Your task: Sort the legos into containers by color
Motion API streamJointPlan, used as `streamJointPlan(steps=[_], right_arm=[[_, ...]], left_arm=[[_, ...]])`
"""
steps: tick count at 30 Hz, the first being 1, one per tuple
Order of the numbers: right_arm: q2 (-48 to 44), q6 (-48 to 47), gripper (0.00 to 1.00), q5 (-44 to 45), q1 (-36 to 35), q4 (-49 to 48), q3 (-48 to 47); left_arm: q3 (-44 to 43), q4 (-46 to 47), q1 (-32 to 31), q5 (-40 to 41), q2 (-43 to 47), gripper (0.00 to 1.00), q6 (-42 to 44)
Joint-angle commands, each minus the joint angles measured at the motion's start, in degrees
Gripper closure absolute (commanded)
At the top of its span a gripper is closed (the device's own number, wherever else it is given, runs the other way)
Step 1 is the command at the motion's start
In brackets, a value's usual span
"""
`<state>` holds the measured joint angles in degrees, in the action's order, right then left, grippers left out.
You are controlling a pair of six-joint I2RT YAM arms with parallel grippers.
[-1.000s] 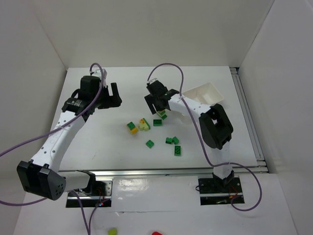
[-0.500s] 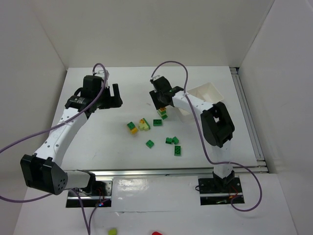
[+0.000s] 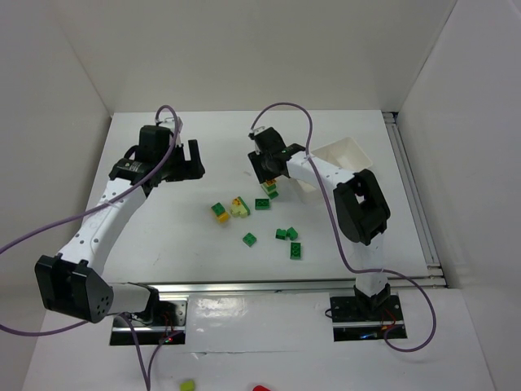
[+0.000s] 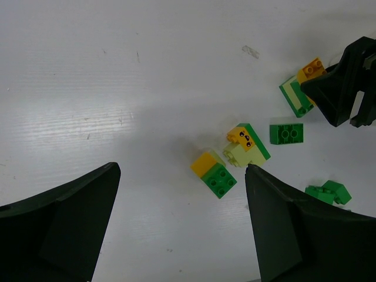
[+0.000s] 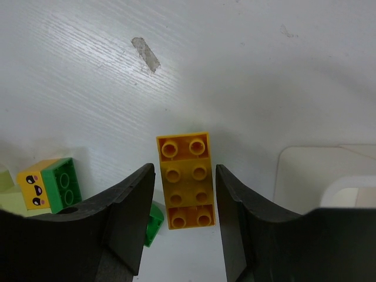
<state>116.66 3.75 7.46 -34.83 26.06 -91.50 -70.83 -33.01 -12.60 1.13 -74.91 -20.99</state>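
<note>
**A:** White walls (image 3: 244, 57) box in a white worktop (image 3: 179, 244). From above, where does everything sit?

**B:** Loose legos (image 3: 286, 235) lie mid-worktop, with the white container (image 3: 346, 151) at the far right. The left tool (image 3: 194, 159) hangs well apart from them. The right tool (image 3: 264, 175) is low over an orange brick (image 3: 266, 187), near the container.

**A:** And the left wrist view?

**B:** Its jaws gape with nothing between them. A yellow-and-green pair (image 4: 214, 174) lies on the worktop below.

**A:** Right wrist?

**B:** The orange brick (image 5: 187, 181) lies flat, studs up. Its long axis runs along the fingers (image 5: 126, 223), which flank both long sides closely. They don't pinch it yet.

**A:** Advice?

**B:** I'd squeeze across the short width, centred. Then lift straight up, so the green brick (image 5: 155, 223) at its near end isn't dragged along.
</note>
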Motion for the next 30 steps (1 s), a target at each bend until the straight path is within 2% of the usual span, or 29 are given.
streamJointPlan(steps=[1,14,16,17,19,21,22,23,26,29,30], right_arm=[[0.9,0.6,0.46,0.4,0.0,-2.1,-0.3],[1.5,1.7,0.46,2.1,0.0,-2.1,1.4],[0.8,2.3,0.61,2.1,0.0,-2.6,2.0],[0.8,2.3,0.64,2.1,0.0,-2.6,2.0],[0.8,2.3,0.64,2.1,0.0,-2.6,2.0],[0.8,2.3,0.71,2.1,0.0,-2.0,1.4],[0.8,3.0,0.77,1.5,0.5,-1.5,0.8],[-0.2,3.0,0.84,-0.3,1.2,-1.5,0.8],[-5.6,4.4,0.84,-5.0,3.0,-2.1,0.8],[-12.8,4.4,0.84,-16.2,5.3,-4.4,2.6],[-14.6,4.4,0.84,-23.0,7.2,-5.2,3.5]], left_arm=[[-2.4,0.6,0.3,-0.9,0.0,0.04,1.0],[-2.9,0.6,0.3,-2.6,0.0,0.02,1.0],[-2.9,0.6,0.3,-2.6,0.0,0.02,1.0],[-2.9,0.6,0.3,-2.6,0.0,0.02,1.0],[-2.9,0.6,0.3,-3.1,0.0,0.02,1.0],[-3.5,0.6,0.3,-3.7,0.0,0.02,0.4],[-3.5,0.6,0.3,-3.7,0.0,0.01,0.4],[-3.5,0.6,0.3,-4.7,0.0,0.01,0.4],[-4.8,1.4,1.4,-9.7,0.0,0.01,0.4],[-4.8,5.4,2.0,-21.0,0.6,0.03,4.3],[-4.2,6.5,2.0,-24.3,0.6,0.03,5.2]])
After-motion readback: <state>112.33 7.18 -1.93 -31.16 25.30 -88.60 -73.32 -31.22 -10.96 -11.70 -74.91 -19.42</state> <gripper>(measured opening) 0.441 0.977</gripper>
